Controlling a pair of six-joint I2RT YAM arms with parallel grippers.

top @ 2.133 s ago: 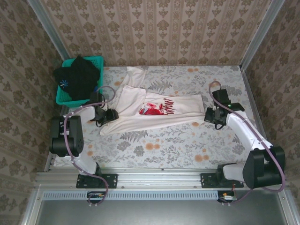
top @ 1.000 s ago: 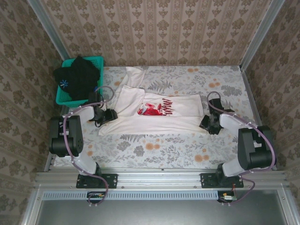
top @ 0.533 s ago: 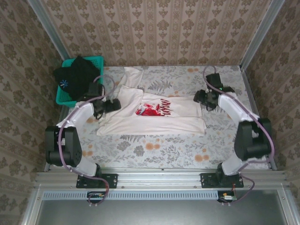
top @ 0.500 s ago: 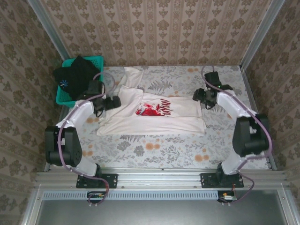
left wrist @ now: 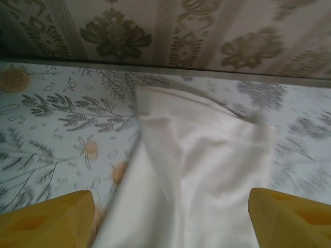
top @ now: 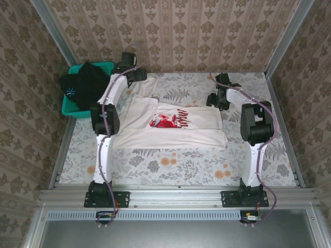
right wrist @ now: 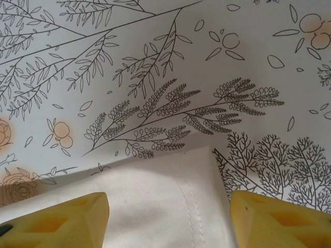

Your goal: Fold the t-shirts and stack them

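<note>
– Both your arms have stretched out to the shirt's far side since a second ago. Where do they stand?
– Your left gripper (left wrist: 168, 217) hangs open over the white t-shirt's (top: 170, 135) far sleeve, holding nothing. Your right gripper (right wrist: 166, 217) is open above its far right corner, seemingly not touching. It lies flat mid-way across the table (top: 196, 155), graphic up, beside the teal basket (top: 70, 109).
</note>
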